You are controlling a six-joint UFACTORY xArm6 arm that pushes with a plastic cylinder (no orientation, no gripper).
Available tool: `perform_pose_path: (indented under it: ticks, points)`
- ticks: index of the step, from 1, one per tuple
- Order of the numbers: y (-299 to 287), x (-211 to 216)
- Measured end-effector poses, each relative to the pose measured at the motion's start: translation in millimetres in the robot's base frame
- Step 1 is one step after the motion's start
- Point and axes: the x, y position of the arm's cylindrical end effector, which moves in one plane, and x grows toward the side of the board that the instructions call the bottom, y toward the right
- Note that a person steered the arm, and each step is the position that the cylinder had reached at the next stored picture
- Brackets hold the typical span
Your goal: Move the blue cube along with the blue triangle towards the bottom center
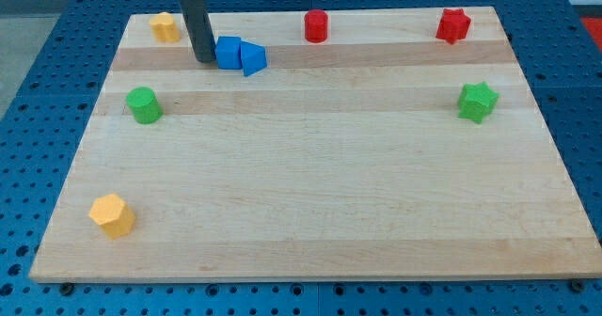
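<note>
- Table [310,194]: pale wooden board of lengthwise planks with a smooth, faintly grained surface; it lies on a blue perforated metal base [38,90].
- Straight dark rod [196,15]: matte, cylindrical, coming down from the view's top; my tip [202,60] rests on the table near the top left.
- Blue plastic cube [229,53]: smooth, square-faced, just to the view's right of my tip, touching or nearly touching it.
- Blue plastic triangle [252,59]: wedge-shaped, pressed against the cube's right side; both sit in the upper left part of the table, well apart from the bottom centre.
- Fingers: the arm carries none, only the rod; nothing is held, and my tip merely stands beside the cube.
- Yellow plastic block [166,26]: near the top left corner, to the left of the rod; exact shape unclear.
- Green plastic cylinder [144,104]: at the left edge, below my tip.
- Yellow plastic hexagonal block [113,214]: near the bottom left corner.
- Red plastic cylinder [316,25]: at the top edge, near the centre.
- Red plastic star-shaped block [453,24]: near the top right corner.
- Green plastic star-shaped block [477,101]: at the right edge.
</note>
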Motion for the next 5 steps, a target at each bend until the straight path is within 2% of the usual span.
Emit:
perform_pose_path:
  ticks: [3,5]
  points:
    - [14.5,-26.5]
    - [26.0,-26.7]
